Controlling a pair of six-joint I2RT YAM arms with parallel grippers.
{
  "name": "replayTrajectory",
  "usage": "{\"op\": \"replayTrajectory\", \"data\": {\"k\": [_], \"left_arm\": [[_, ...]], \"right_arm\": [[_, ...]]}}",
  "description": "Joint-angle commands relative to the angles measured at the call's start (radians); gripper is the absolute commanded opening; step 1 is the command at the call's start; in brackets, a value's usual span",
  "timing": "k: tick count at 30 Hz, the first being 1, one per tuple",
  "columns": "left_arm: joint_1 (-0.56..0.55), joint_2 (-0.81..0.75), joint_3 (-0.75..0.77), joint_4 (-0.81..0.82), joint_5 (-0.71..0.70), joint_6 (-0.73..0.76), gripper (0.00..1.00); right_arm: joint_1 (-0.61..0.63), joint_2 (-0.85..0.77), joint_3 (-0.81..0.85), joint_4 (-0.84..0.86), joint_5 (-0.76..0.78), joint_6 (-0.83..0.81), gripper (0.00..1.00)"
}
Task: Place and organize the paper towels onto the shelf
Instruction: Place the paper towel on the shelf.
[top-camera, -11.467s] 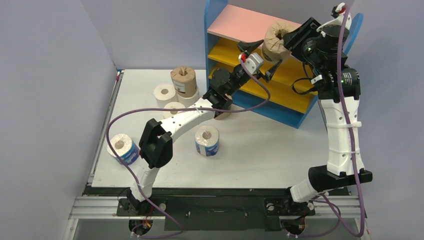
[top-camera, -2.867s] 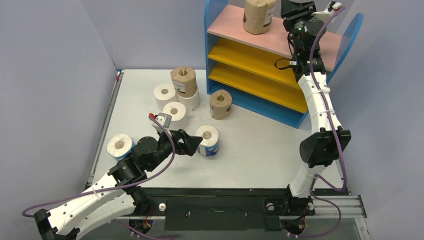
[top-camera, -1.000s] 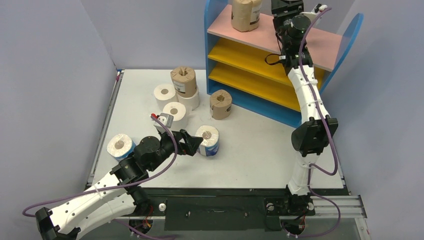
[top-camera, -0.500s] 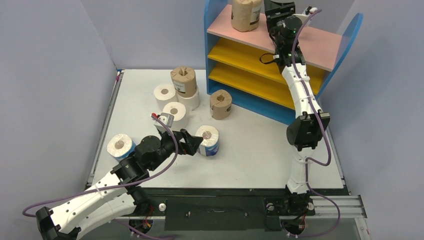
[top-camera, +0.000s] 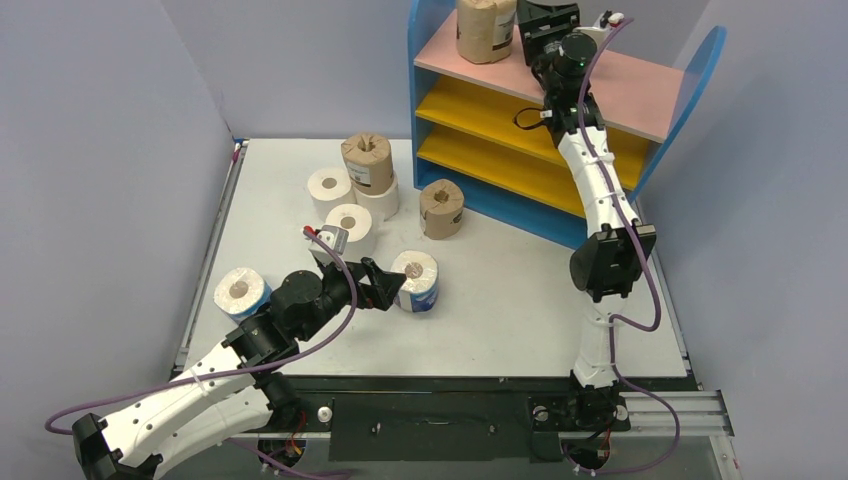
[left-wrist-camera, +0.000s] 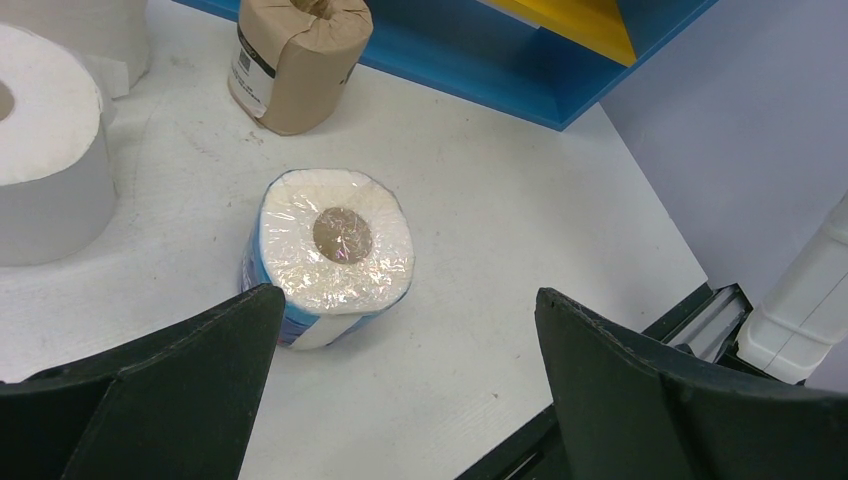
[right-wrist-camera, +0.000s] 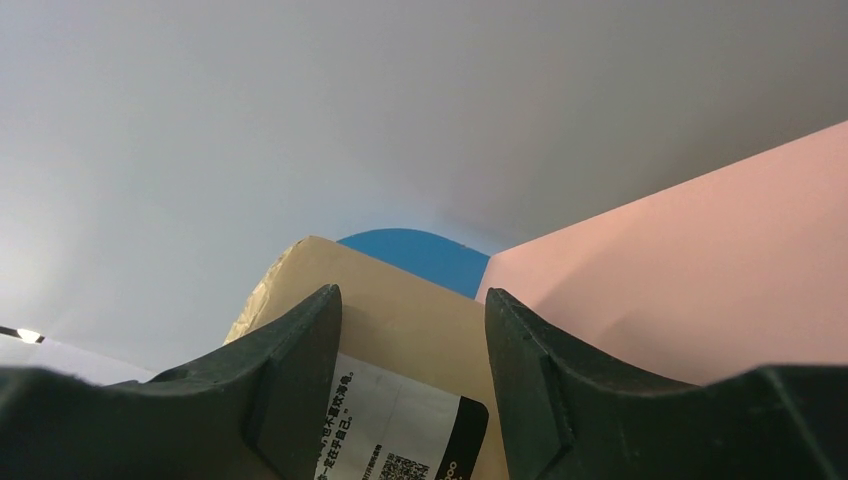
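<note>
We find the paper towels split between two places. One brown-wrapped roll (top-camera: 485, 28) stands upright on the pink top board (top-camera: 640, 90) of the shelf (top-camera: 430, 60), at the upper centre of the overhead view. The others sit on the white table (top-camera: 520, 300) in the middle left of that view. The right gripper (top-camera: 535, 20) is just beside the brown-wrapped roll. In the right wrist view its fingers (right-wrist-camera: 300, 380) stand apart, with the roll's label showing in the gap behind them. The roll looks wider than that gap, so we judge it is not clamped, though we cannot tell whether the tips touch it. The left gripper (left-wrist-camera: 405, 310) hangs low in the centre of the overhead view with its jaws spread wide and holding nothing. It is near a blue-and-white wrapped roll (left-wrist-camera: 335, 255), which stands on end slightly ahead of the fingers. We expect this roll to be light and soft, giving under pressure. Its clear film looks slick and covers the core, so hooking a finger inside seems unwise. We would take it across the round side wall, about mid-height, squeezing enough to dent the paper without crushing it. A second brown roll (left-wrist-camera: 300, 60) stands well apart from it, toward the top of the left wrist view, and a plain white roll (left-wrist-camera: 45, 165) sits at the left edge.
</note>
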Motion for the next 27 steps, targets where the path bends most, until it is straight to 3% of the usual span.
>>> {"op": "replayTrajectory", "data": {"k": [1,27], "left_arm": [[0.005,0.000,0.012,0.046,0.011,0.007,0.96],[0.005,-0.028,0.003,0.035,0.016,-0.010,0.96]], "right_arm": [[0.034,0.021,0.036,0.030,-0.050,-0.006,0.51],[0.076,-0.043,-0.082,0.062,-0.075,-0.010,0.51]]}}
